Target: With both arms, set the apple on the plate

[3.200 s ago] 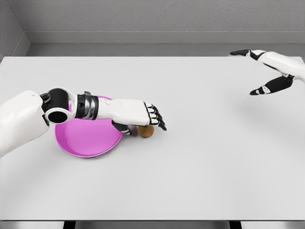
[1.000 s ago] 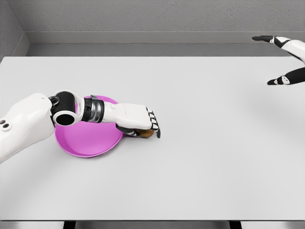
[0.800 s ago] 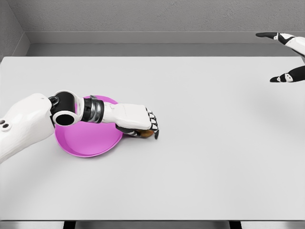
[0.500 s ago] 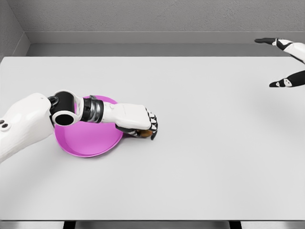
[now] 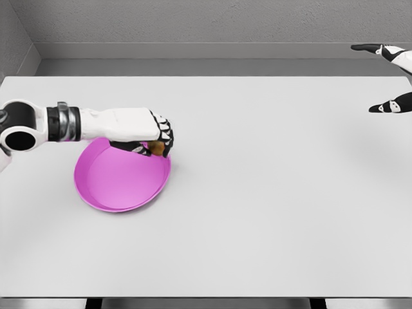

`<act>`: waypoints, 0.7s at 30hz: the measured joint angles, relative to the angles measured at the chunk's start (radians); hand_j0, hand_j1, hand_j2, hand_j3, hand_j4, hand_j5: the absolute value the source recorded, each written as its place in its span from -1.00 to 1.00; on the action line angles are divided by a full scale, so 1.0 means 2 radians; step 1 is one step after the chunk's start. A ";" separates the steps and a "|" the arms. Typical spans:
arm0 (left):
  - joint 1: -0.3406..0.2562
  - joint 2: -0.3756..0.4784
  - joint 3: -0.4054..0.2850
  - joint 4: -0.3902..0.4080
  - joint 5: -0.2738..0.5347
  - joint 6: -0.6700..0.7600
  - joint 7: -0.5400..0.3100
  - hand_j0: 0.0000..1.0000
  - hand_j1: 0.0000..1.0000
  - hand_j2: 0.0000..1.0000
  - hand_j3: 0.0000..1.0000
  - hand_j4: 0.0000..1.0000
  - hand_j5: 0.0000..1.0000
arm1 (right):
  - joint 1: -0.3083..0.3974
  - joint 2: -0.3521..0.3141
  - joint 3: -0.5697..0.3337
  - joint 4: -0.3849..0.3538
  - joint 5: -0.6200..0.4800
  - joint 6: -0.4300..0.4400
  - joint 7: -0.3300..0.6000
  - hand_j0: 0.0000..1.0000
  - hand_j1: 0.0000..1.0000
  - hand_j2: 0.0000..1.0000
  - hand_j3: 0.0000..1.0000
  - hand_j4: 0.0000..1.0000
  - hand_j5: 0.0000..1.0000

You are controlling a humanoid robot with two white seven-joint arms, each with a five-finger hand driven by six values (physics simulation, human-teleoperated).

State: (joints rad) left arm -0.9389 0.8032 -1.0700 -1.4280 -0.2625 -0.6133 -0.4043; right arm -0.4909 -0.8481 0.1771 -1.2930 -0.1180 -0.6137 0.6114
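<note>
A round magenta plate lies on the white table at the left. My left hand hovers over the plate's far right rim, its fingers curled around a small brownish apple, of which only a sliver shows under the hand. My right hand is at the far right edge of the view, fingers spread and holding nothing, far from the plate.
The white table fills the view, with a grey wall and a ledge behind its far edge. Nothing else stands on it.
My left hand closed on the apple beside the plate, lifted it and carried it left and back over the plate's rim. The right hand drifted slightly farther right.
</note>
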 measured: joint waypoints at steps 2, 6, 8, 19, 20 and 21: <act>0.008 0.023 0.003 0.007 0.003 0.000 -0.001 -0.14 -0.14 -0.14 -0.14 -0.14 -0.14 | 0.001 0.000 0.000 -0.001 0.000 0.000 0.000 1.00 1.00 1.00 1.00 1.00 1.00; 0.014 0.045 0.005 0.018 0.005 0.000 -0.003 0.80 0.80 0.80 0.80 0.80 0.80 | -0.002 0.003 0.000 -0.002 0.000 0.000 0.000 1.00 1.00 1.00 1.00 1.00 1.00; 0.014 0.049 0.005 0.020 0.007 0.000 -0.003 1.00 1.00 1.00 1.00 1.00 1.00 | -0.001 0.004 0.000 -0.002 0.000 0.000 0.000 1.00 1.00 1.00 1.00 1.00 1.00; 0.007 0.040 0.051 0.122 0.062 0.000 0.000 1.00 1.00 1.00 1.00 1.00 1.00 | 0.008 0.004 0.004 -0.003 0.000 0.000 0.000 1.00 1.00 1.00 1.00 1.00 1.00; 0.006 0.036 0.057 0.151 0.071 0.000 0.000 1.00 1.00 1.00 1.00 1.00 1.00 | 0.014 0.004 0.005 -0.003 0.000 0.000 0.000 1.00 1.00 1.00 1.00 1.00 1.00; 0.006 0.033 0.063 0.177 0.078 0.000 0.000 1.00 1.00 1.00 1.00 1.00 1.00 | 0.014 0.003 0.005 -0.003 0.000 0.000 0.000 1.00 1.00 1.00 1.00 1.00 1.00</act>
State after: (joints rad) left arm -0.9265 0.8696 -0.9448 -1.0734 -0.1068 -0.6125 -0.4043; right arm -0.4633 -0.8411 0.1866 -1.2986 -0.1174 -0.6140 0.6114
